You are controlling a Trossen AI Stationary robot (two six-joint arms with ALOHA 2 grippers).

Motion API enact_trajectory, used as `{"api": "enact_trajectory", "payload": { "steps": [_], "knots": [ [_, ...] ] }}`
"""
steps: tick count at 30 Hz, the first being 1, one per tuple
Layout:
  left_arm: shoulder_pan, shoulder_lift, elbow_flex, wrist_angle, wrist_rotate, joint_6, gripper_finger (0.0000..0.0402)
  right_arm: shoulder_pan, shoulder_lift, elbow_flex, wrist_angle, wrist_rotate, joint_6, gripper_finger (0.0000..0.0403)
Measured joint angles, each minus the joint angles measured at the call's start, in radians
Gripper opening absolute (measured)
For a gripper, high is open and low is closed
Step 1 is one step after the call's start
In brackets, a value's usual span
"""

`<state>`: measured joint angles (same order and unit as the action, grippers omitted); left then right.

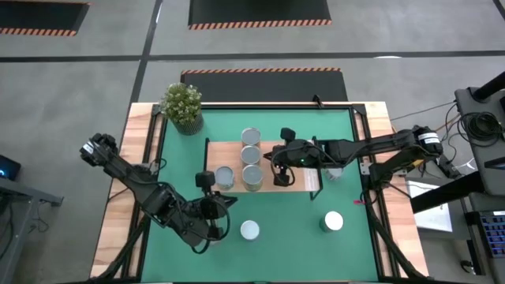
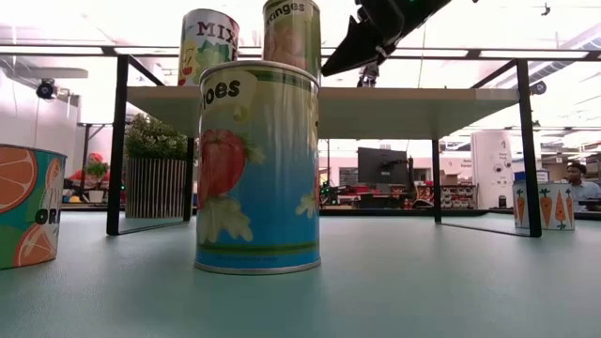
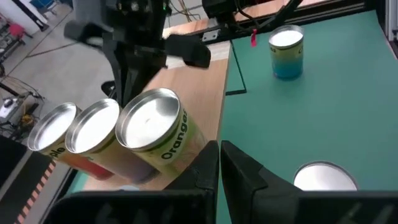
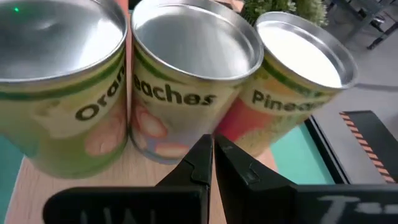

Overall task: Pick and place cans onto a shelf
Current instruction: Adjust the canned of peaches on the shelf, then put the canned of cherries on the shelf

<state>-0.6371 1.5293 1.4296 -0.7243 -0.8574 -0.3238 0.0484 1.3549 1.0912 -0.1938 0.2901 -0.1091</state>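
Note:
The light-wood shelf (image 1: 296, 180) stands mid-table on a black frame. Several cans stand upright on its board: three in a row (image 1: 251, 155), labelled Oranges (image 4: 56, 93), Peaches (image 4: 186, 74) and Pineapple (image 4: 298, 68), and a fourth (image 1: 224, 176) beside them. Other cans stand on the green mat (image 1: 249, 229) (image 1: 333, 222). My right gripper (image 4: 212, 155) is shut and empty, over the board just right of the row (image 1: 279, 167). My left gripper (image 3: 219, 165) is shut and empty, off the shelf's near left corner (image 1: 209, 193).
A potted plant (image 1: 183, 106) stands at the mat's far left. In the low view a tomato can (image 2: 258, 169) stands close, an orange-patterned can (image 2: 23, 202) at the left and a carrot can (image 2: 545, 207) at the right. Wooden table edges flank the mat.

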Motion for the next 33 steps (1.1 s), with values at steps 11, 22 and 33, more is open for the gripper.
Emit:
{"api": "enact_trajectory", "payload": {
  "steps": [11, 22, 33],
  "knots": [
    [-0.055, 0.056, -0.063, 0.091, 0.011, 0.022, 0.0000, 0.172, -0.114, 0.001, -0.041, 0.052, 0.016, 0.0009],
    [-0.076, 0.085, -0.068, 0.140, 0.010, 0.052, 0.0000, 0.412, -0.144, 0.010, -0.129, 0.051, 0.199, 0.0009],
    [-0.076, 0.085, -0.068, 0.150, 0.010, 0.002, 0.0000, 0.556, -0.142, 0.100, -0.460, -0.058, 0.742, 0.0009]
  ]
}}
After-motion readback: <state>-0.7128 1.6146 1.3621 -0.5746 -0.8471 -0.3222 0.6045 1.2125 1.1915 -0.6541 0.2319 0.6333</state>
